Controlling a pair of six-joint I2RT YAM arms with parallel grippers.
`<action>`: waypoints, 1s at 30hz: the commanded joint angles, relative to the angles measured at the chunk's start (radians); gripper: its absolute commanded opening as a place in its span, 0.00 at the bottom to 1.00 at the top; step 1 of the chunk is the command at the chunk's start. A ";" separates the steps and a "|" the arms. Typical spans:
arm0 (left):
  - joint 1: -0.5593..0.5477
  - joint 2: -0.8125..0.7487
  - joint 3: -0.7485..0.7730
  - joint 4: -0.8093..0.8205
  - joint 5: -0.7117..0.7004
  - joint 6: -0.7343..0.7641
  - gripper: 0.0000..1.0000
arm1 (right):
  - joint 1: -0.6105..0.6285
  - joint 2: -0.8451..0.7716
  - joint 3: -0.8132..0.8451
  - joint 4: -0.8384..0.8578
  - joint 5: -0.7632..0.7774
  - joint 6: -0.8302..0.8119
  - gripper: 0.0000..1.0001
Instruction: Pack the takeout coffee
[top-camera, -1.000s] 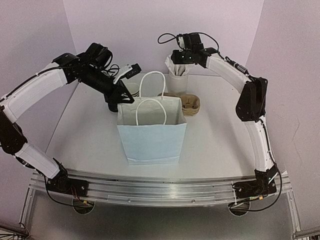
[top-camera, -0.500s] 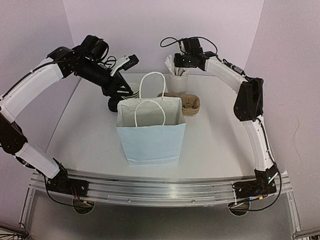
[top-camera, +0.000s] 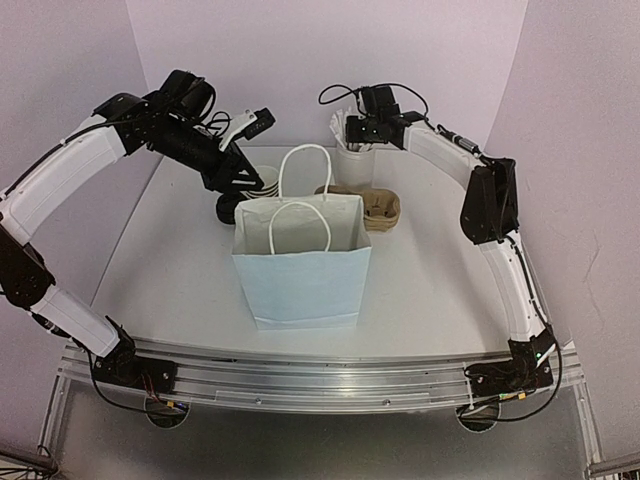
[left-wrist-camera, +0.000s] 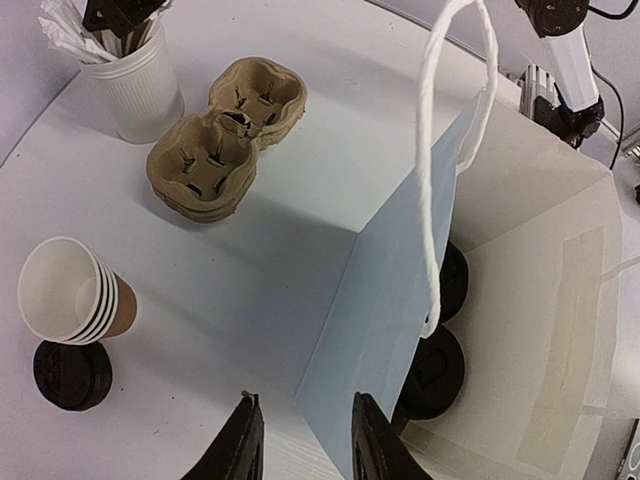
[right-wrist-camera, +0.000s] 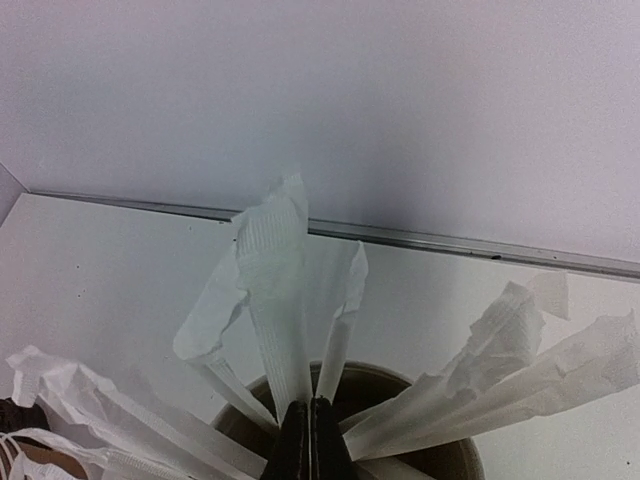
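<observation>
Two takeout coffee cups with black lids (left-wrist-camera: 432, 372) (left-wrist-camera: 452, 280) stand inside the pale blue bag (top-camera: 300, 270), against its near wall (left-wrist-camera: 390, 300). My left gripper (left-wrist-camera: 305, 445) hovers open above the bag's back-left corner with nothing between its fingers; in the top view it (top-camera: 245, 178) is just left of the bag. My right gripper (right-wrist-camera: 310, 445) is down in the white holder (top-camera: 355, 160) at the back, shut on a white paper-wrapped stick (right-wrist-camera: 280, 300). In the top view, the bag's inside is hidden.
A stack of open brown cups (left-wrist-camera: 70, 292) stands upright beside a black lid (left-wrist-camera: 70, 375), left of the bag. A brown pulp cup carrier (left-wrist-camera: 225, 135) sits behind the bag, next to the holder (left-wrist-camera: 140, 85). Walls enclose the table's back and sides.
My left gripper rose from the bag's back-left rim and opened a little. My right gripper shifted left, lowered into the holder and closed on a stick.
</observation>
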 joint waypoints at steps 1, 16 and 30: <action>0.009 -0.034 0.014 -0.008 0.002 -0.001 0.30 | 0.000 -0.030 -0.023 0.025 0.003 0.009 0.00; 0.015 -0.039 0.004 0.002 0.011 0.000 0.30 | 0.001 -0.247 -0.102 0.087 -0.064 -0.026 0.00; 0.016 -0.056 -0.025 0.014 0.010 0.001 0.29 | 0.025 -0.337 -0.271 0.082 -0.365 -0.080 0.67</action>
